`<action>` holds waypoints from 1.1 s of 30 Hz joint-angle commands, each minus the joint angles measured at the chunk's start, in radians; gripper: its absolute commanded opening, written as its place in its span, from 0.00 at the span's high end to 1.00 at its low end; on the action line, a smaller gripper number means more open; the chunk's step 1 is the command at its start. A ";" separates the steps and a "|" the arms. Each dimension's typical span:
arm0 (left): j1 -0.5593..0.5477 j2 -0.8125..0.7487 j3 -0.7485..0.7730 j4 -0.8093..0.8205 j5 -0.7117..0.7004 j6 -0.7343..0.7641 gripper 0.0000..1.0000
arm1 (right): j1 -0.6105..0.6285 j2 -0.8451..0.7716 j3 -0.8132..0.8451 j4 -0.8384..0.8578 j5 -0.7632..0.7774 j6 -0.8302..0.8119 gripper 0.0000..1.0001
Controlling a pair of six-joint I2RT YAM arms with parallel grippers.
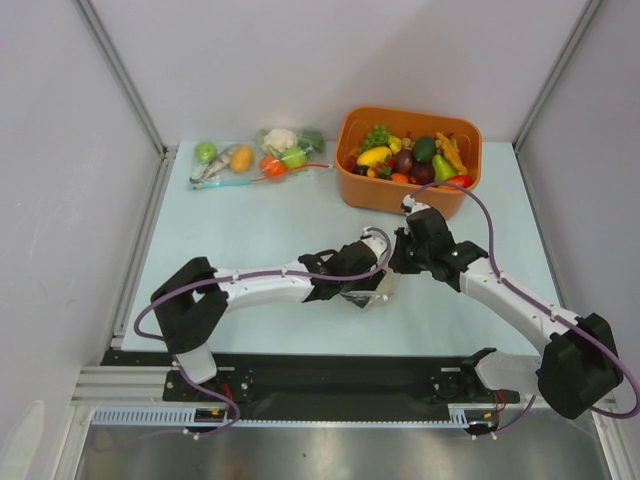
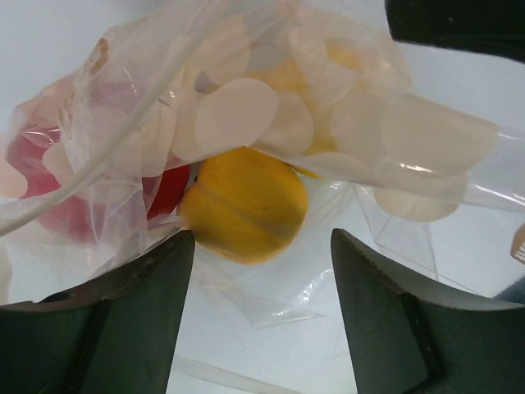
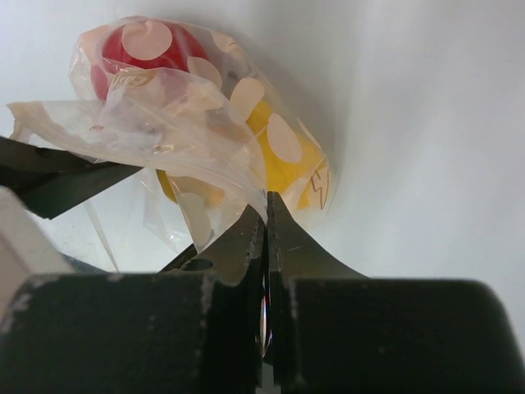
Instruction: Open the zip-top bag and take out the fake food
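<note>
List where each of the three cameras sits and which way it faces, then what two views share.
Top external: above and behind the robot, looking down on the table, both arms and the orange bin.
Left wrist: on the left arm, looking past its open jaws at a yellow-orange fruit inside the zip-top bag.
Right wrist: on the right arm, looking past its jaws, shut on the bag's plastic.
Shared: both wrist views show that bag's red fruit.

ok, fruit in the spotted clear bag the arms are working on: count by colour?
Red fruit: 1
Yellow-orange fruit: 2 (second one veiled by the zip-top bag)
Total: 3
</note>
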State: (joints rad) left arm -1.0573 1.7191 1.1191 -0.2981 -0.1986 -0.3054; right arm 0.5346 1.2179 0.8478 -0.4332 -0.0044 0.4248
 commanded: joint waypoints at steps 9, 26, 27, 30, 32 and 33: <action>0.045 0.074 0.051 0.034 -0.051 0.054 0.43 | -0.012 0.003 -0.004 0.031 -0.019 -0.018 1.00; 0.092 0.013 0.030 0.119 0.056 0.005 0.46 | -0.015 0.015 -0.007 0.039 -0.045 -0.020 1.00; 0.097 -0.001 0.027 0.131 0.079 -0.003 0.42 | -0.015 0.017 -0.007 0.039 -0.045 -0.020 1.00; 0.121 -0.001 0.027 0.136 0.077 -0.032 0.33 | -0.015 0.019 -0.007 0.039 -0.049 -0.021 1.00; 0.134 0.011 0.042 0.128 0.077 -0.043 0.31 | -0.015 0.017 -0.007 0.040 -0.052 -0.017 1.00; 0.144 0.023 0.045 0.128 0.088 -0.047 0.31 | -0.015 0.017 -0.007 0.042 -0.052 -0.018 1.00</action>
State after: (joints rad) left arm -0.9405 1.7630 1.1412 -0.1944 -0.1375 -0.3141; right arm 0.5232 1.2343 0.8471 -0.4168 -0.0475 0.4152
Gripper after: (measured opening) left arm 0.685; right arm 0.011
